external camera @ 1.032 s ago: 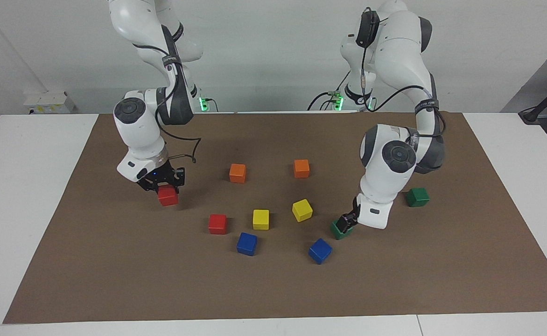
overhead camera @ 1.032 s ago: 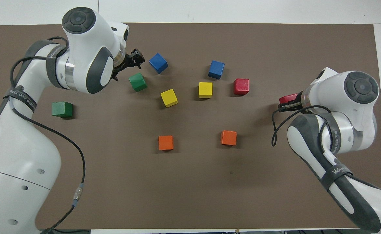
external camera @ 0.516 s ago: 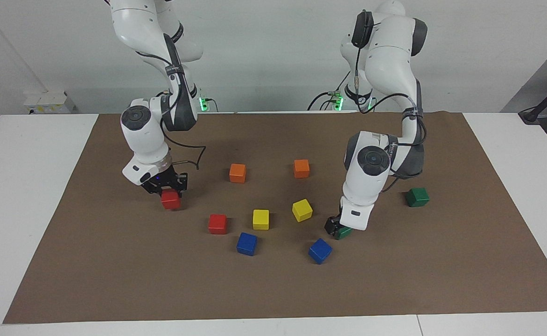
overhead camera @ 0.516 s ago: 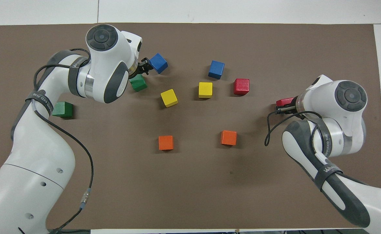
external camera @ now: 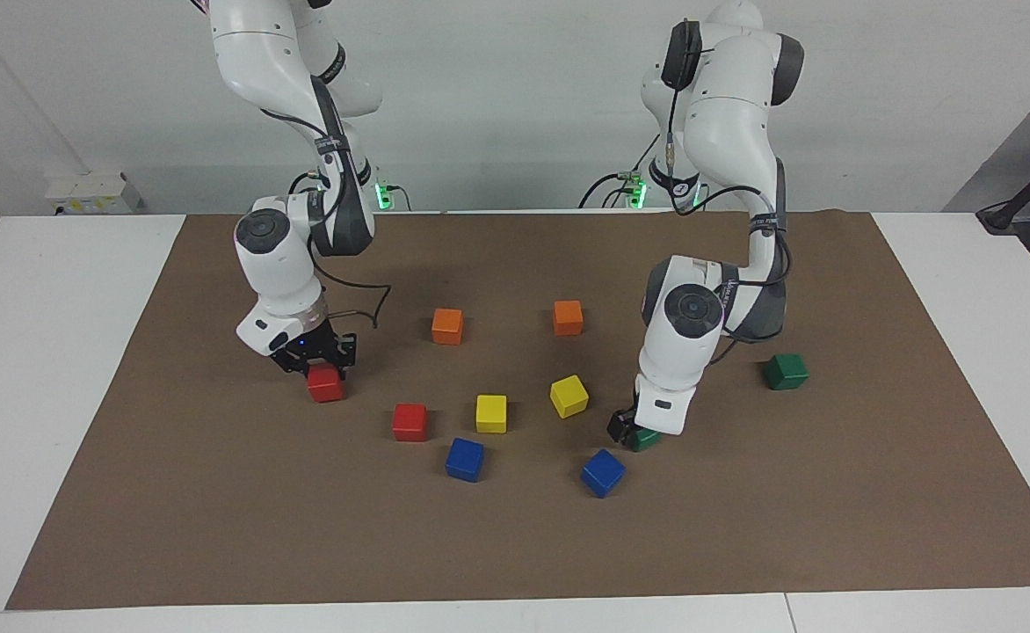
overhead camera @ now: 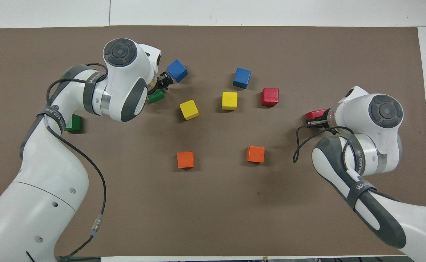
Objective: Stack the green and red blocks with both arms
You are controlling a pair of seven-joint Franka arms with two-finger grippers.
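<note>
My right gripper (external camera: 322, 367) (overhead camera: 314, 120) is shut on a red block (external camera: 325, 385) (overhead camera: 316, 114), low over the mat toward the right arm's end. A second red block (external camera: 409, 422) (overhead camera: 270, 97) rests on the mat beside a yellow cube. My left gripper (external camera: 631, 432) (overhead camera: 163, 80) stands open, down at a green block (external camera: 647, 438) (overhead camera: 156, 96). The wrist hides most of that block, and I cannot tell whether it sits between the fingers. The other green block (external camera: 785, 371) (overhead camera: 75, 122) lies nearer the robots, toward the left arm's end.
On the brown mat (external camera: 515, 545) lie two orange cubes (external camera: 447, 325) (external camera: 568, 317), two yellow cubes (external camera: 491, 413) (external camera: 569, 396) and two blue cubes (external camera: 465, 459) (external camera: 603, 472). The second blue cube sits close to my left gripper.
My left gripper has swung over and come down at the green block. My right gripper has shifted slightly toward the middle of the mat and lower, still holding the red block.
</note>
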